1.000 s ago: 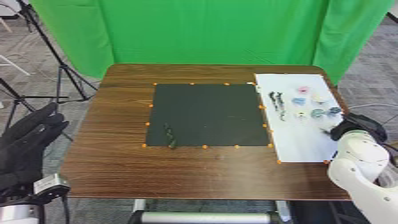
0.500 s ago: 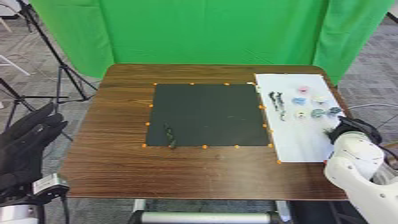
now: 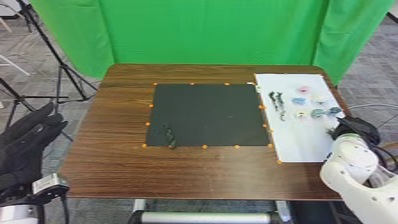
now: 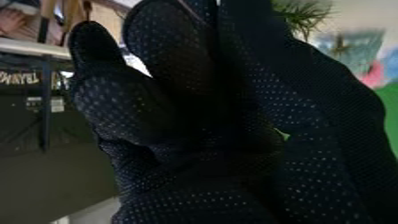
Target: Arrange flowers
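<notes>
In the head view, my right hand (image 3: 357, 128) is at the white sheet's right edge, beside a green sprig (image 3: 332, 132) that it partly hides. In the right wrist view, my right hand (image 4: 204, 145) has its fingers curled closed; spiky greenery (image 4: 302, 16) shows beyond them, and pink (image 4: 373, 75) and blue flower colours lie farther off. My left hand (image 3: 31, 137) stands nearly closed off the table's left side. On the white sheet (image 3: 298, 145) are a pink flower (image 3: 304, 90), a blue flower (image 3: 298, 101), a white flower (image 3: 300, 115), grey-green rosettes (image 3: 317, 113) and dark stems (image 3: 274, 100). One green stem (image 3: 170, 136) lies on the black mat (image 3: 213, 112).
Orange markers (image 3: 205, 146) line the black mat on the brown table (image 3: 178, 172). A green curtain (image 3: 213, 35) hangs behind the table, and a tripod (image 3: 62, 65) stands to its left. Cables run beside my right arm.
My right wrist and forearm have moved a little toward the robot, and the hand has shifted slightly left. My left hand and the pieces on the black mat have stayed put.
</notes>
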Tool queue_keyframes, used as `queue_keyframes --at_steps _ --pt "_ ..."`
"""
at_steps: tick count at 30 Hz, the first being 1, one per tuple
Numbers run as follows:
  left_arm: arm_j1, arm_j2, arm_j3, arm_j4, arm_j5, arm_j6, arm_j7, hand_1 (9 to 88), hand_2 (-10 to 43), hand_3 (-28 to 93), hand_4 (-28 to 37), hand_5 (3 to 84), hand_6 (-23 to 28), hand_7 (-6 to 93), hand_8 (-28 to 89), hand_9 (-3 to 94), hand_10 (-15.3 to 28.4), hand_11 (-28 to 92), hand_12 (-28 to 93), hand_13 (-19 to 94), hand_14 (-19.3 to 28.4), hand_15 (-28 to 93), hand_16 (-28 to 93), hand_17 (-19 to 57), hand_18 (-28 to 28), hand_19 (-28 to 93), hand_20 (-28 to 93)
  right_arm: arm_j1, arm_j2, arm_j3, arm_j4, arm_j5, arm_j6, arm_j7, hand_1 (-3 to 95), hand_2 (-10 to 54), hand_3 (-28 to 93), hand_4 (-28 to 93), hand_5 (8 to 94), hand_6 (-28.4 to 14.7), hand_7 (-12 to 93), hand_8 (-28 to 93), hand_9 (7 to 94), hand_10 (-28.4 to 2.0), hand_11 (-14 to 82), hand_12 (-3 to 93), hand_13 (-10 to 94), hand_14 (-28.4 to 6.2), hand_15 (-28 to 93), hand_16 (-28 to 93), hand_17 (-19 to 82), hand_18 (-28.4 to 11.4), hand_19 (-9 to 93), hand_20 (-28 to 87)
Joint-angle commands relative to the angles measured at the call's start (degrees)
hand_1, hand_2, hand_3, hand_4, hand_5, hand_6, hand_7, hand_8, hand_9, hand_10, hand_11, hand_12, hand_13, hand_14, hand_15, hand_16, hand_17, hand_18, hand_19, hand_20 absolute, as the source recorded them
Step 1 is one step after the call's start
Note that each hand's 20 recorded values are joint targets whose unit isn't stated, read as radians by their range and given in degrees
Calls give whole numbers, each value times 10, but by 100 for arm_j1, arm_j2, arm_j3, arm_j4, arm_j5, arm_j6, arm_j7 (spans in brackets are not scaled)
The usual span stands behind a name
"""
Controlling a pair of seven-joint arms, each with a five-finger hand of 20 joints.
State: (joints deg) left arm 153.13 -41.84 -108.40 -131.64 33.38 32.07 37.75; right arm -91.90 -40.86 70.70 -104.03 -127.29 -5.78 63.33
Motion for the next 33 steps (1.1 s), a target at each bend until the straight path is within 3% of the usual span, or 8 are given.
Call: queue_keyframes --at_steps 1,3,7,11,13,24,25,33 --pt "148 81 -22 -2 -120 47 115 295 25 788 -177 362 83 180 -117 313 184 391 72 183 233 623 -164 -120 204 549 78 99 43 74 -144 -150 255 -81 614 -95 706 -282 904 -92 165 112 937 -160 384 208 894 -122 656 126 449 -243 932 -230" --pt "142 53 -44 -6 -84 24 61 296 25 788 -177 362 83 179 -117 314 184 391 73 183 233 622 -164 -120 204 549 78 143 54 60 -275 -159 324 -139 610 -95 708 -282 900 -84 160 108 937 -148 387 210 905 -105 646 142 448 -240 932 -215" --pt "193 71 -89 -19 -106 43 78 296 26 788 -176 362 83 179 -117 314 184 391 73 183 233 622 -164 -120 204 549 78 333 29 -51 -555 -200 445 -266 591 -95 714 -282 900 -64 152 103 937 -113 409 222 929 -70 617 202 442 -231 932 -171" --pt "197 89 -115 -25 -111 59 82 296 26 788 -176 362 83 179 -117 313 184 391 72 182 232 622 -164 -120 204 548 78 659 -22 -313 -762 -231 536 -326 578 -95 724 -282 900 -52 150 103 937 -101 417 226 932 -65 614 213 447 -218 932 -156" --pt "241 109 -146 -37 -143 82 111 297 26 788 -176 362 83 179 -117 313 184 390 72 182 233 622 -164 -120 203 549 78 915 -121 -537 -822 -224 548 -369 576 -95 727 -283 901 -50 150 103 937 -98 418 227 933 -64 613 217 451 -211 932 -151" --pt "201 30 -203 -53 -19 46 -35 297 26 788 -175 361 83 180 -117 313 183 390 73 182 233 621 -164 -120 203 549 79 2046 -1222 -1718 -724 -365 447 -690 569 -95 731 -283 902 -42 154 105 937 -95 424 229 936 -62 613 229 451 -210 932 -136" --pt "192 -23 -210 -62 32 20 -89 296 26 789 -174 361 83 180 -117 313 184 390 73 182 232 621 -163 -120 203 548 79 2101 -1350 -1801 -680 -404 382 -746 569 -95 731 -283 903 -42 155 105 937 -95 424 229 937 -62 613 229 451 -210 932 -133" --pt "48 -52 -182 -53 155 -35 -280 297 26 788 -175 361 82 180 -117 312 183 390 73 182 233 621 -163 -120 203 548 78 2234 -2214 -2289 -307 -602 111 -951 568 -95 730 -281 902 -40 158 105 937 -92 429 226 937 -60 615 230 449 -212 932 -114"
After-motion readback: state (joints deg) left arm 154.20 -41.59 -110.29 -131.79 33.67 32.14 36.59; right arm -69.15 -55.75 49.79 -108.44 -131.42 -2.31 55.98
